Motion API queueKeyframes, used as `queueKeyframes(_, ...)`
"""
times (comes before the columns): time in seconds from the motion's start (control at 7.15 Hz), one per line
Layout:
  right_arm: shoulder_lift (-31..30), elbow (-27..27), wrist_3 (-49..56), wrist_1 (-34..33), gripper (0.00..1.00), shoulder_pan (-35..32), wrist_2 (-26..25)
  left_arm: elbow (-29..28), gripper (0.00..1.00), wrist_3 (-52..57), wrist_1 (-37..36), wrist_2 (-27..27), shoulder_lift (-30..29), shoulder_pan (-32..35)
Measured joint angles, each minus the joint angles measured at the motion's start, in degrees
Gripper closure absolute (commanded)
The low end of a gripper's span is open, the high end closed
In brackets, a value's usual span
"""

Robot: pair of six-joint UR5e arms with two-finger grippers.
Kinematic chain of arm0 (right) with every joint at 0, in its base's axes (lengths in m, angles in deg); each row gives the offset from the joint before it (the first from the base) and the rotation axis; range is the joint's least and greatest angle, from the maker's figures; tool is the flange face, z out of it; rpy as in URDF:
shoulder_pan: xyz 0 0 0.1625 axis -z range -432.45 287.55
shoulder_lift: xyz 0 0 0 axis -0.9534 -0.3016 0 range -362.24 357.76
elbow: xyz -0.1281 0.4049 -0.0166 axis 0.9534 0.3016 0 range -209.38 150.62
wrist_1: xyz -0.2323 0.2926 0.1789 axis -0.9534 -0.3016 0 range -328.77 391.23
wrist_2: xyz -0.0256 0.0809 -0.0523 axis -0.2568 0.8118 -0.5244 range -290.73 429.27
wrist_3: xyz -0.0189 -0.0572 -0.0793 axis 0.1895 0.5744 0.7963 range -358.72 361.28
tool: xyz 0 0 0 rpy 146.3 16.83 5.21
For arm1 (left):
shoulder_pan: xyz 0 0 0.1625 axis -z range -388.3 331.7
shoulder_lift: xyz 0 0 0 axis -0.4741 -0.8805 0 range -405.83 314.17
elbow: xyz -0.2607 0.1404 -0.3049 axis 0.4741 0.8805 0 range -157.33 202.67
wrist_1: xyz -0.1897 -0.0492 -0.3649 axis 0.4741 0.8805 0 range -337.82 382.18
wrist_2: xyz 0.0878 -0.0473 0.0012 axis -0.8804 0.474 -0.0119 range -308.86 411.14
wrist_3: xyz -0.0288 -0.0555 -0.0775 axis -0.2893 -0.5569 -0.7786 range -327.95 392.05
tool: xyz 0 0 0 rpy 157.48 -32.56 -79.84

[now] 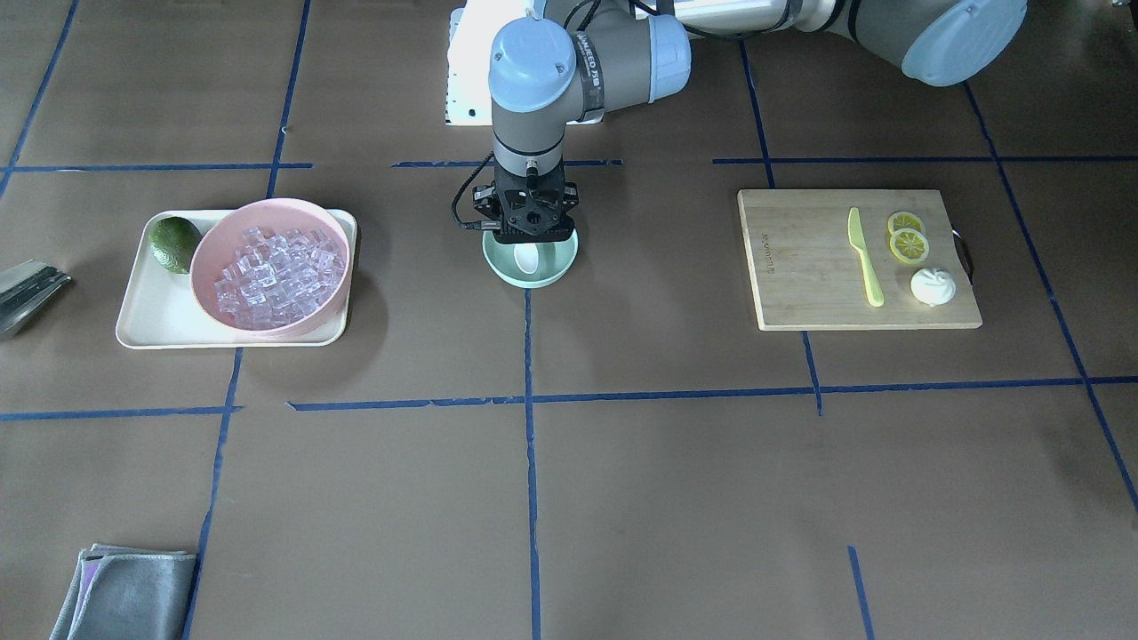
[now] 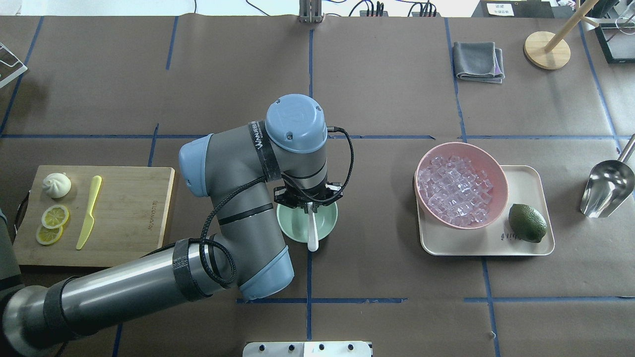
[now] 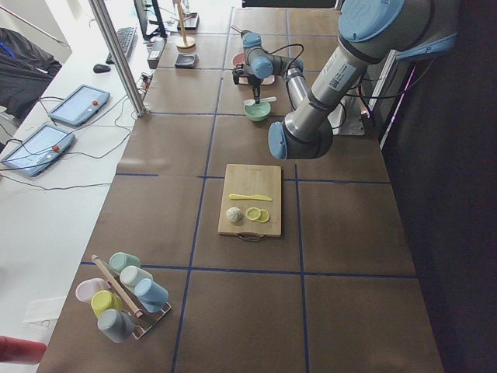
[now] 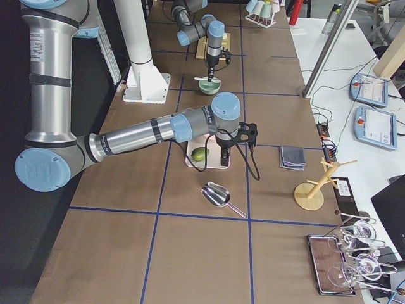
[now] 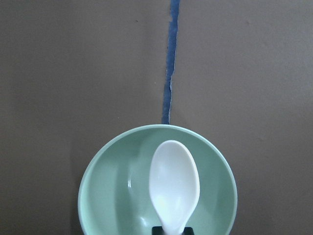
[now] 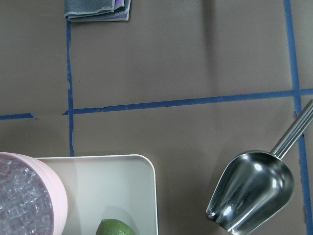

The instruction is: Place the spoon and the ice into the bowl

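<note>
The mint-green bowl (image 1: 558, 268) stands at the table's middle, also in the overhead view (image 2: 288, 226) and the left wrist view (image 5: 107, 196). My left gripper (image 1: 532, 235) hangs straight above it, shut on the white spoon (image 5: 173, 181). The spoon's head lies inside the bowl and the handle (image 2: 312, 237) sticks out over the rim toward the robot. The ice (image 2: 454, 191) is a pile of clear cubes in the pink bowl (image 2: 502, 184). My right gripper (image 4: 226, 152) shows only in the exterior right view, above the tray; I cannot tell if it is open.
The pink bowl and an avocado (image 2: 527, 222) sit on a cream tray (image 2: 533, 178). A metal scoop (image 2: 606, 188) lies beyond the tray. A cutting board (image 2: 134, 208) holds a yellow-green knife (image 2: 88, 213), lemon slices and a white bun. A grey cloth (image 2: 477, 60) lies far back.
</note>
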Motion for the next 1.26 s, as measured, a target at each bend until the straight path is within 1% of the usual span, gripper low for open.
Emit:
queueKeyframes(0.28, 1.65, -0.16, -2.27, 0.02, 0.00, 1.41, 0.04, 2.51, 0.00, 0.00, -0.29, 0.30, 1.89, 0.05)
queueKeyframes(0.56, 3.81, -1.11, -6.50, 0.08, 0.00, 4.30, -0.12, 5.94, 0.00, 0.17, -1.71, 0.48, 3.51, 0.43)
queueKeyframes(0.84, 7.39, -2.48, -12.95, 0.14, 0.00, 9.20, -1.24, 8.83, 0.00, 4.65, -6.47, 0.57, 4.11, 2.62)
queueKeyframes(0.98, 9.63, -3.75, -16.95, 0.16, 0.00, 13.08, -4.48, 12.00, 0.00, 8.96, -10.18, 0.59, 5.40, 4.60)
queueKeyframes(1.26, 14.25, -6.08, -26.86, 0.15, 0.00, 22.98, -14.15, 19.95, 0.00, 16.15, -14.36, 0.63, 11.68, 8.90)
